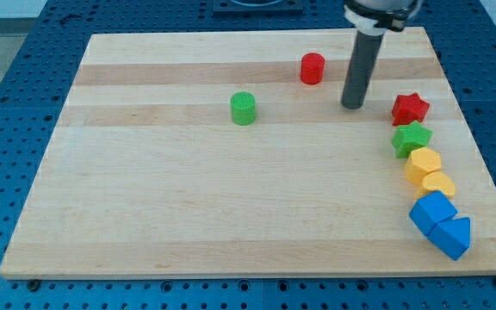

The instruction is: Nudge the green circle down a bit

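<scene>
The green circle is a short green cylinder on the wooden board, left of the board's middle and toward the view's top. My tip rests on the board well to the right of the green circle, at about the same height in the view. The tip is below and to the right of the red circle and left of the red star. It touches no block.
Down the board's right side runs a curved line of blocks: the red star, a green star, a yellow hexagon, a yellow rounded block, a blue block and a blue triangle. Blue perforated table surrounds the board.
</scene>
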Tool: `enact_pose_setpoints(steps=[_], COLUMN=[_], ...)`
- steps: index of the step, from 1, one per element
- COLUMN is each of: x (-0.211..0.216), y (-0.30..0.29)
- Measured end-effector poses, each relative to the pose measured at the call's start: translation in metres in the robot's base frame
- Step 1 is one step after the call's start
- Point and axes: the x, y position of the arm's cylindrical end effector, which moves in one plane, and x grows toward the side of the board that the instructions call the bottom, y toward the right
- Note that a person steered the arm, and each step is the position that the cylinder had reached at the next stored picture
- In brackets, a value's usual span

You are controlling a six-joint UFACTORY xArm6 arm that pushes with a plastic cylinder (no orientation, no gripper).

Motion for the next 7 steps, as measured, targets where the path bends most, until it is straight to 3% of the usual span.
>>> enact_pose_setpoints(steps=[2,5,7], x=[0.012,-0.061,-0.048], y=[-0.044,-0.106,-0.183])
